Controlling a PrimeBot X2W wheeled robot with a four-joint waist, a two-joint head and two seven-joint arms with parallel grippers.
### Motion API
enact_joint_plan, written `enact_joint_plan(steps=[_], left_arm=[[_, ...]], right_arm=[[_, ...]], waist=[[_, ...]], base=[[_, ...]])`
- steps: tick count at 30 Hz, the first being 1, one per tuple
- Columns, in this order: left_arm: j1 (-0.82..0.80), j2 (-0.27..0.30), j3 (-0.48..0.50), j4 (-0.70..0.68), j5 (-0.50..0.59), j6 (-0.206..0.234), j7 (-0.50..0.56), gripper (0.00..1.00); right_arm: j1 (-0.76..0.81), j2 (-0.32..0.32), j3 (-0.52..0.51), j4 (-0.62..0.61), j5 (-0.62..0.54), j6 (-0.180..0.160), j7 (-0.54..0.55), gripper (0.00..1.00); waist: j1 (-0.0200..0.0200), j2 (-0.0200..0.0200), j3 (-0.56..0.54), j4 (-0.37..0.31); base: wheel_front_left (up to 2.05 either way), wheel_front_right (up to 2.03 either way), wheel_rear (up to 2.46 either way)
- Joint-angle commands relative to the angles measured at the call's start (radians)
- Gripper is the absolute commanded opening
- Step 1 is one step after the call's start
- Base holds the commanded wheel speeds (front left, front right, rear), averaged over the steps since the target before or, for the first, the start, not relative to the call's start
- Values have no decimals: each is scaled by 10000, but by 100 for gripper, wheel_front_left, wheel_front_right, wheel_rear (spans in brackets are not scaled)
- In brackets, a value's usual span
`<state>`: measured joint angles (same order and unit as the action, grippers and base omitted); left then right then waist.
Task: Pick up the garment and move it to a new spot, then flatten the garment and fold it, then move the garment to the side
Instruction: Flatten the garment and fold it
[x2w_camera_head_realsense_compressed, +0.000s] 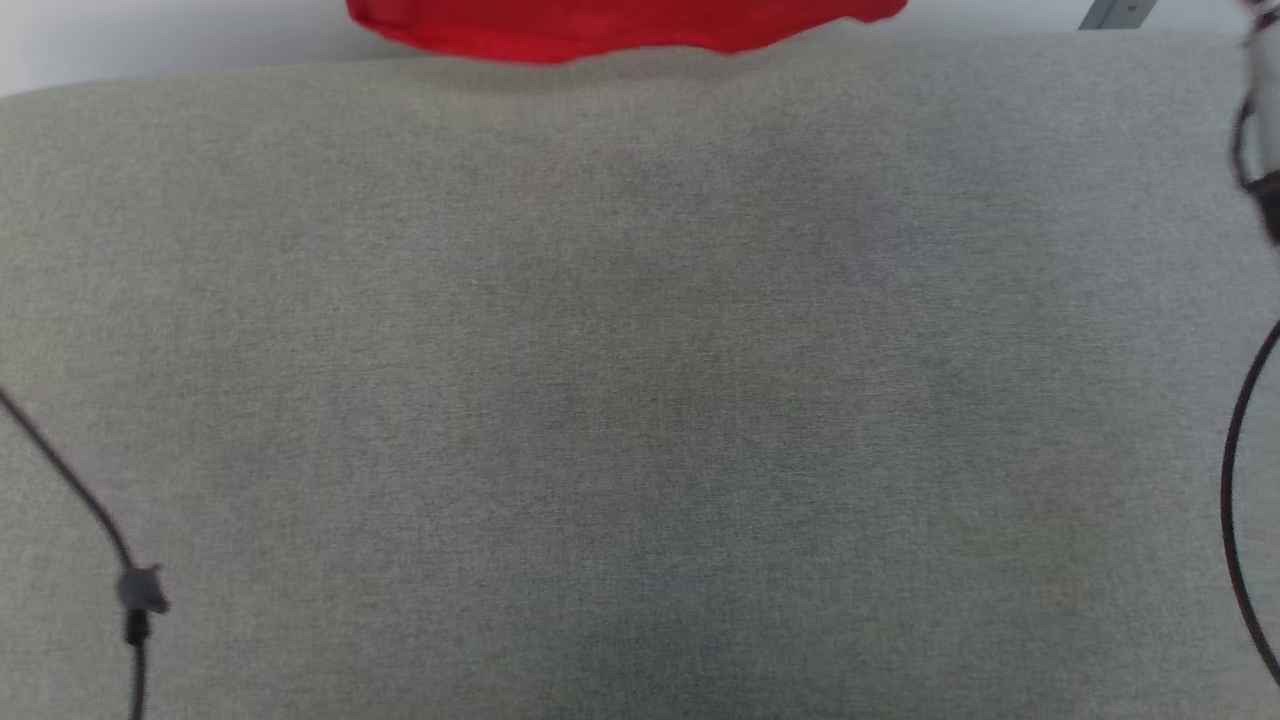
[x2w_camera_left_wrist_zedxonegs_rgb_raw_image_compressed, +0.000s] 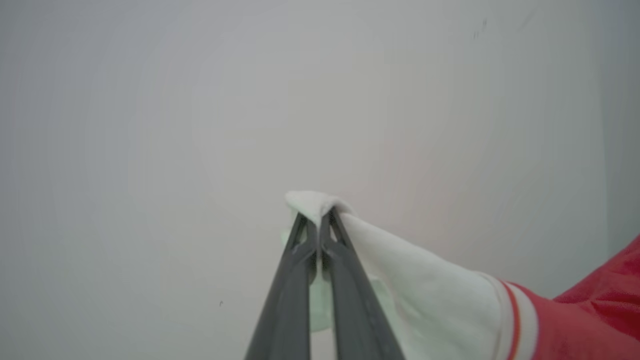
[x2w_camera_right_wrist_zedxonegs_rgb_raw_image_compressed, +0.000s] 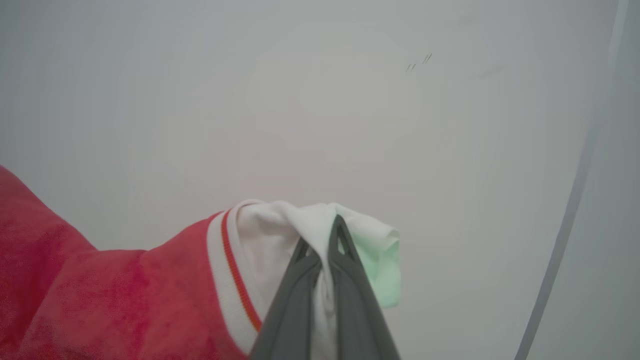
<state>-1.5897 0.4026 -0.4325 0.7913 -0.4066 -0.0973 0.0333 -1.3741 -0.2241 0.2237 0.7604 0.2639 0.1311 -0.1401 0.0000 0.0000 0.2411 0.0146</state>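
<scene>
The garment (x2w_camera_head_realsense_compressed: 620, 28) is a bright red shirt; its lower edge hangs into the top of the head view, above the grey cushion's far edge. In the left wrist view my left gripper (x2w_camera_left_wrist_zedxonegs_rgb_raw_image_compressed: 317, 220) is shut on a white sleeve end (x2w_camera_left_wrist_zedxonegs_rgb_raw_image_compressed: 425, 280), and the red-and-white striped trim and red cloth trail off to the lower right. In the right wrist view my right gripper (x2w_camera_right_wrist_zedxonegs_rgb_raw_image_compressed: 322, 235) is shut on the other white sleeve end (x2w_camera_right_wrist_zedxonegs_rgb_raw_image_compressed: 280, 235), with red cloth (x2w_camera_right_wrist_zedxonegs_rgb_raw_image_compressed: 100, 300) hanging to the left. Both grippers are raised in front of a pale wall.
A wide grey fabric cushion (x2w_camera_head_realsense_compressed: 640, 400) spreads below me. A dark cable with a clip (x2w_camera_head_realsense_compressed: 140, 590) crosses its lower left, and another dark cable (x2w_camera_head_realsense_compressed: 1235, 500) curves along the right edge. Part of a pale arm (x2w_camera_head_realsense_compressed: 1262, 110) shows at the upper right.
</scene>
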Motion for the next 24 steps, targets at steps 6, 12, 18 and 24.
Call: enact_joint_plan(steps=[6,12,18,24], left_arm=[[850,-109,-478,1371,-39,-261,-960,0],[2404,-294,-939,2661,-480,-318,-538,0],[4122,-440,-1357,3072,-1615,-333,1379,0],[6114,99,-1813,1900,-3172,-335,3553,0]], right_arm=[[576,370,1005,1634,396,-9,30,0],[1946,395,2444,2167,1893,-9,1113,0],[3401,-277,3477,1172,4081,-14,2844,0],[4959,-1432,4185,-491,5359,-9,3993,0]], waist=[[0,0,122,183],[0,0,81,414],[0,0,-115,544],[0,0,-391,645]], base=[[0,0,0],[0,0,0],[0,0,0],[0,0,0]])
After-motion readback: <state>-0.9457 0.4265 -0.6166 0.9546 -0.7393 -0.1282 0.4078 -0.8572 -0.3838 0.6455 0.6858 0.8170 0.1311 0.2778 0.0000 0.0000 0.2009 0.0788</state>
